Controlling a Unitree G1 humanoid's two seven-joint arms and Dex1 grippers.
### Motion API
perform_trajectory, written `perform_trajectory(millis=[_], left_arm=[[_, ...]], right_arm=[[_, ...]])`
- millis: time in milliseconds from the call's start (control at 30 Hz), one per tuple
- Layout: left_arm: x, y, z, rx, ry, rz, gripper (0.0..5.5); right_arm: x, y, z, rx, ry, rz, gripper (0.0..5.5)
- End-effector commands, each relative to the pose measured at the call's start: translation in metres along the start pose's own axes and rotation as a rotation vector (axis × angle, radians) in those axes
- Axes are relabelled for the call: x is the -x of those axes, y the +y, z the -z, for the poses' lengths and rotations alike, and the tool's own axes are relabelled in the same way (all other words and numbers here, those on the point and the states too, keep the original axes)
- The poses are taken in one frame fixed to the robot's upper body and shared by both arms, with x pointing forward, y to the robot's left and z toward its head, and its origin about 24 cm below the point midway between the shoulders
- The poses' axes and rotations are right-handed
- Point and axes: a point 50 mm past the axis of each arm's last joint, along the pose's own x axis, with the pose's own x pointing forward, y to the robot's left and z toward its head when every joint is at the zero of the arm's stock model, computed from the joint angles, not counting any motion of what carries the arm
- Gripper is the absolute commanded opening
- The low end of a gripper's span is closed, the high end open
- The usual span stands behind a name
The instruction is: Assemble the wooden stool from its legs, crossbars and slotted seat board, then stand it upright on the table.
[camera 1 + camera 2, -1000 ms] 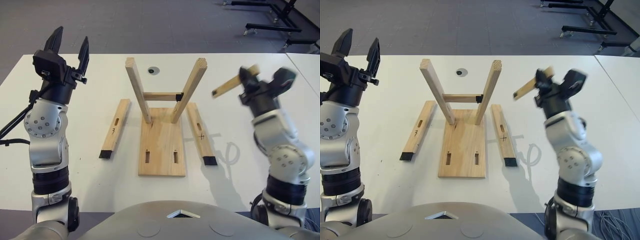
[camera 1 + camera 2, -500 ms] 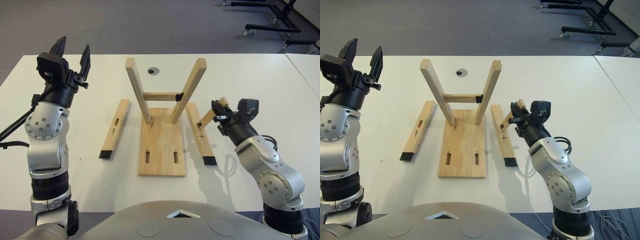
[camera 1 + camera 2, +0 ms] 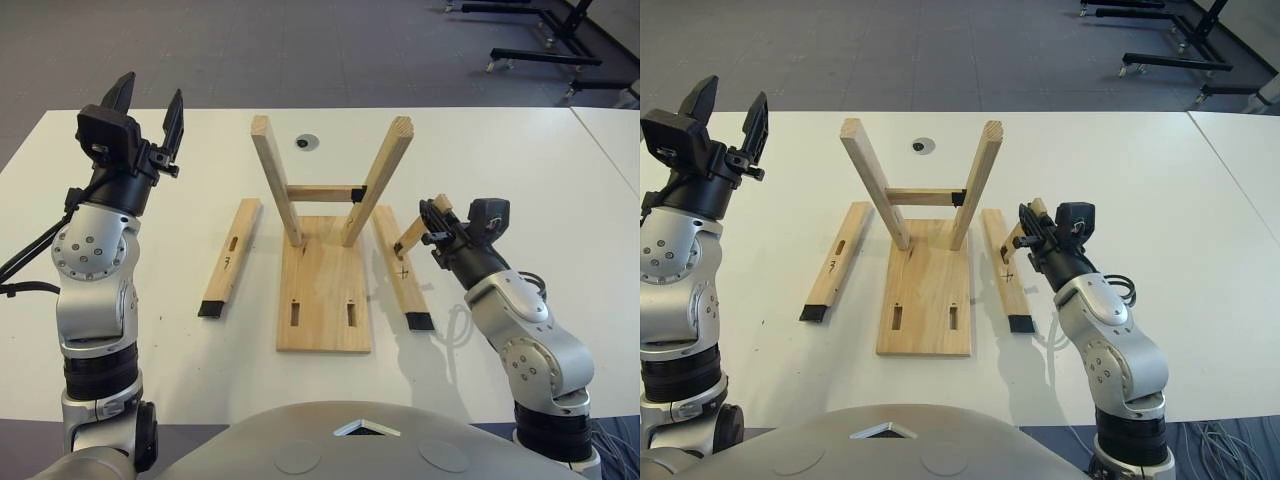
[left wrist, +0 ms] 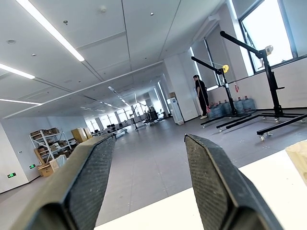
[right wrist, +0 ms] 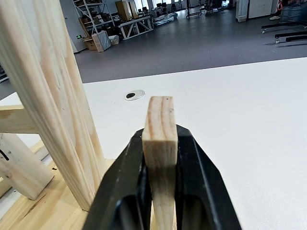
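The slotted seat board (image 3: 324,298) lies flat mid-table. Two legs (image 3: 276,180) stand tilted in its far slots, joined by a crossbar (image 3: 320,192). A loose leg (image 3: 230,256) lies left of the board and another loose leg (image 3: 402,268) lies right of it. My right gripper (image 3: 432,222) is low over that right leg, shut on a short crossbar (image 3: 418,230); in the right wrist view the crossbar's end (image 5: 160,124) sits clamped between the black fingers (image 5: 129,163), close to the standing leg (image 5: 48,96). My left gripper (image 3: 143,105) is raised at the table's left, open with nothing in it (image 4: 149,139).
A small round grommet (image 3: 307,141) sits in the white table (image 3: 520,160) behind the legs. Black wheeled stands (image 3: 545,50) are on the floor far behind. Bare tabletop lies to the far right and in front of the board.
My right arm came down from a raised position to just above the right loose leg, still holding the crossbar. The left gripper shifted only slightly.
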Motion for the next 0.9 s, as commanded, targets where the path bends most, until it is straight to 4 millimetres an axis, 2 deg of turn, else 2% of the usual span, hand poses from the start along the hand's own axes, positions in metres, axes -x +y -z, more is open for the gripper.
perform_trajectory(millis=[33,500,900], left_arm=[[0.0,-0.001,0.001,-0.015,0.008,0.022,2.64],[0.002,0.0,-0.001,-0.029,0.003,0.012,2.64],[-0.002,-0.002,-0.002,-0.031,0.0,0.033,2.64]], right_arm=[[-0.001,-0.002,0.009,-0.016,0.038,0.019,0.38],[0.004,0.009,-0.011,-0.022,-0.051,0.023,0.38],[0.007,0.005,0.003,-0.071,0.002,0.057,0.38]])
